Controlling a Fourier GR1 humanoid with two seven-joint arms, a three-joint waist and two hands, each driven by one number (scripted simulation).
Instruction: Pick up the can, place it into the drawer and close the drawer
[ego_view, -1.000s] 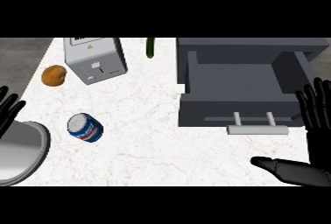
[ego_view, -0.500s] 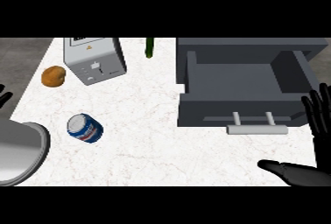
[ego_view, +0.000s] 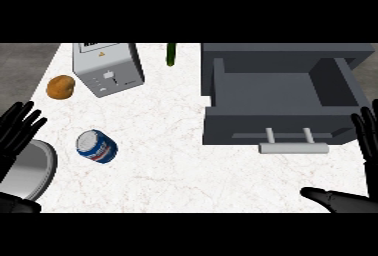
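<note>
A blue, white and red can (ego_view: 97, 146) stands upright on the white counter, left of centre. The grey drawer (ego_view: 280, 102) stands pulled open at the upper right, its inside bare and its pale handle (ego_view: 293, 146) facing me. My left hand (ego_view: 16, 134) shows at the left edge, open with fingers spread, a short way left of the can and apart from it. At the right edge my right hand (ego_view: 362, 167) is open too, fingers up beside the drawer front and thumb stretched out low. Neither hand holds anything.
A grey toaster (ego_view: 108, 68) stands at the top left with an orange-brown potato (ego_view: 60, 86) beside it. A green vegetable (ego_view: 172, 54) lies at the counter's far edge. A round metal pan lid (ego_view: 28, 170) sits at the lower left under my left hand.
My right hand has slid right toward the edge of view. My left hand has moved right, further into view at the left edge. The can and drawer have not moved.
</note>
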